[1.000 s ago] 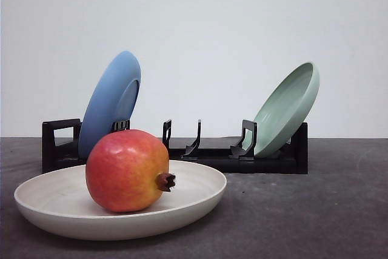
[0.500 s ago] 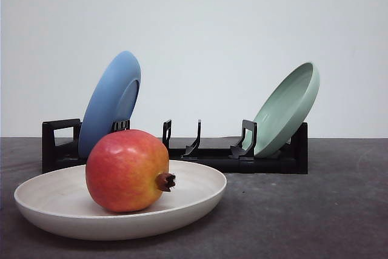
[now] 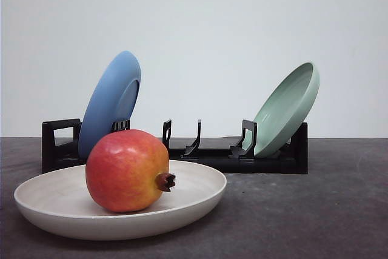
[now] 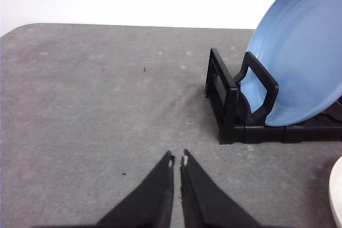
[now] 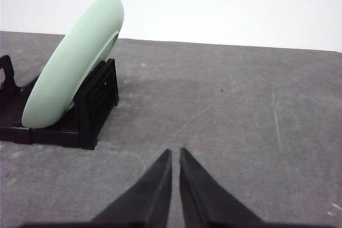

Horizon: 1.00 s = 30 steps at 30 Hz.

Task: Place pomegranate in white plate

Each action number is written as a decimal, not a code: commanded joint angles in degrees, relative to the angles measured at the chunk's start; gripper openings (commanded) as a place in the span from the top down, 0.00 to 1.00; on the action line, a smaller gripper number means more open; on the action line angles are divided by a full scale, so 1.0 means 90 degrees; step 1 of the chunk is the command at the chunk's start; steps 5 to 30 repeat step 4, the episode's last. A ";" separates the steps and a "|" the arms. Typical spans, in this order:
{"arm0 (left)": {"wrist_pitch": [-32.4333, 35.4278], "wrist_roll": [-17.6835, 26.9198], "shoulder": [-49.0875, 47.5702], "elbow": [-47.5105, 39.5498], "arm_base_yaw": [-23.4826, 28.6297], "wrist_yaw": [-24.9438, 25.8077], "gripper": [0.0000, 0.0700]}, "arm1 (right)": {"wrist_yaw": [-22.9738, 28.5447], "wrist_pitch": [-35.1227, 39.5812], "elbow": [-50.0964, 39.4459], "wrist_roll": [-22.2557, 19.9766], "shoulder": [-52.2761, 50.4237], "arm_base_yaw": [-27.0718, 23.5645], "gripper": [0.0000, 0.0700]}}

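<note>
Front view: pomegranate (image 3: 127, 170) sits inside the white plate (image 3: 200, 201), near plate centre, resting on the plate floor. Crown nub points right and slightly toward the camera. Plate lies flat on the dark grey surface (image 3: 303, 210), near the front edge of the shot. Behind it, a black dish rack (image 3: 206, 153) runs across. Blue plate (image 3: 111, 104) stands tilted in the rack's left end, its lower edge hidden behind the fruit. Pale green plate (image 3: 288, 108) leans in the right end, open face turned left. Middle slots of the rack are bare.

Left wrist view: left pincer (image 4: 177, 161) has its two black fingers brought together, tips nearly touching, only a hairline gap between them, nothing gripped. It hangs over bare grey surface. Rack end and blue plate lie beyond it, well apart from the tips. A pale curved sliver at the frame edge is probably the white plate's rim; too little shows to be sure.

Right wrist view: right pincer (image 5: 176, 153) likewise together, thin slit between the fingers, holding nothing. Bare surface below. Green plate in the rack's end sits off to one side, clear of the fingers.
</note>
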 commanded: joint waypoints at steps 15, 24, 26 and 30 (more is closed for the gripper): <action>0.0104 0.0039 -0.0007 -0.0061 0.0000 0.0001 1.00 | 0.0022 0.0061 -0.0024 0.0107 0.0002 -0.0007 0.97; 0.0104 0.0039 -0.0007 -0.0061 0.0000 0.0001 1.00 | 0.0022 0.0061 -0.0024 0.0107 0.0002 -0.0007 0.97; 0.0104 0.0039 -0.0007 -0.0061 0.0000 0.0001 1.00 | 0.0022 0.0061 -0.0024 0.0107 0.0002 -0.0007 0.97; 0.0104 0.0039 -0.0007 -0.0061 0.0000 0.0001 1.00 | 0.0022 0.0061 -0.0024 0.0107 0.0002 -0.0007 0.97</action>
